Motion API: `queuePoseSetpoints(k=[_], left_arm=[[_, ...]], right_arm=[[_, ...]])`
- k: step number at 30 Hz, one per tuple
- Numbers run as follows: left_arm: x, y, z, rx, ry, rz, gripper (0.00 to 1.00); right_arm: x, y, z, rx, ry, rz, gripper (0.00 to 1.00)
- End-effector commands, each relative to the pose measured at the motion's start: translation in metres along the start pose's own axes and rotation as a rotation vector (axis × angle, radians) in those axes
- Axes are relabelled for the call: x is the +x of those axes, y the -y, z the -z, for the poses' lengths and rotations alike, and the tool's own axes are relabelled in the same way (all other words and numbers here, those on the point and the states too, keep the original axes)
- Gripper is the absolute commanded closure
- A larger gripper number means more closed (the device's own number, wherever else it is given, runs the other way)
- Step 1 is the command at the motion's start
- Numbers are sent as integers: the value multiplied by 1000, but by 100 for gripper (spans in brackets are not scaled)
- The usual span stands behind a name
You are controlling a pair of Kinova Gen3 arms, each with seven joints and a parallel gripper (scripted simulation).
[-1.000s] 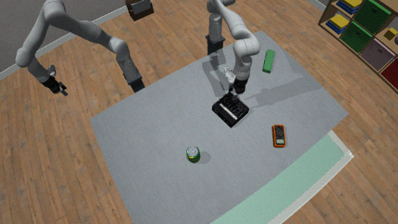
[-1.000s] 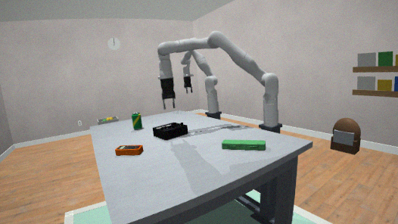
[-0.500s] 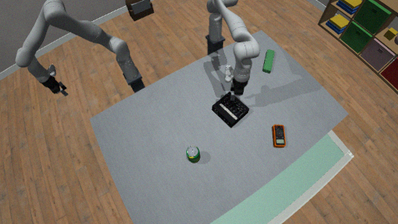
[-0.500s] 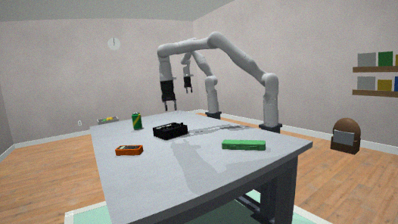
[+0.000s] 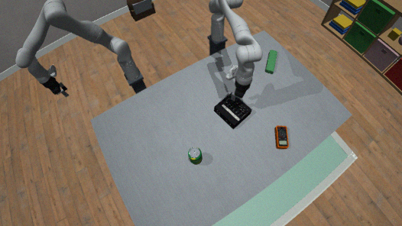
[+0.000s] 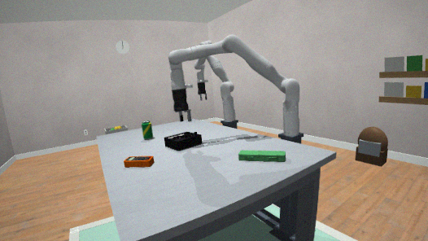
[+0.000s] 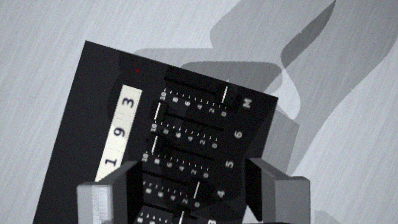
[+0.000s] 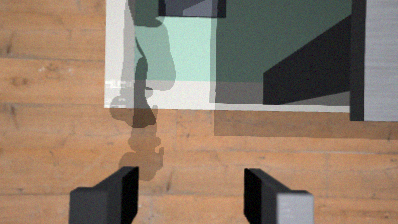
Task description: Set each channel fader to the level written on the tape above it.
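Fingers spread wide above the lighting desk point(image 5: 232, 111) point(image 6: 183, 140) point(image 7: 75, 125).

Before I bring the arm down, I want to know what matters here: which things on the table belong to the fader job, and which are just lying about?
Part of the job:
- lighting desk
- its tape strip

Just lying about:
- green can
- orange multimeter
- green block

White tape point(image 7: 117, 132) reads 3, 9, 1; fader labels include M.
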State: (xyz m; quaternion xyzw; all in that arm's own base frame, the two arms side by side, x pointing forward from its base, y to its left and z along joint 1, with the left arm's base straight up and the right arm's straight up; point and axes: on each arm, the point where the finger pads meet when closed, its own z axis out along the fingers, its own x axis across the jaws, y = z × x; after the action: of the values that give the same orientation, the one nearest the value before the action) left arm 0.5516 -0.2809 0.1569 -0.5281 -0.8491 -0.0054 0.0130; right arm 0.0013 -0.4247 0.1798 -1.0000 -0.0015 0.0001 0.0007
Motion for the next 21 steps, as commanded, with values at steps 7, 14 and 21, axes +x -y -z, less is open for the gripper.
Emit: queuePoseSetpoints(k=[7,14,21], left_arm=[[6,-3,-7,1,3,-309,0],[12,-8,-14,0,3,-584,0],[14,-12,-19,-1,4,-777,0]], right_arm=[[0,0,1,-2,0,0,0],[0,0,1,-2,0,0,0],[0,0,1,-2,0,0,0]])
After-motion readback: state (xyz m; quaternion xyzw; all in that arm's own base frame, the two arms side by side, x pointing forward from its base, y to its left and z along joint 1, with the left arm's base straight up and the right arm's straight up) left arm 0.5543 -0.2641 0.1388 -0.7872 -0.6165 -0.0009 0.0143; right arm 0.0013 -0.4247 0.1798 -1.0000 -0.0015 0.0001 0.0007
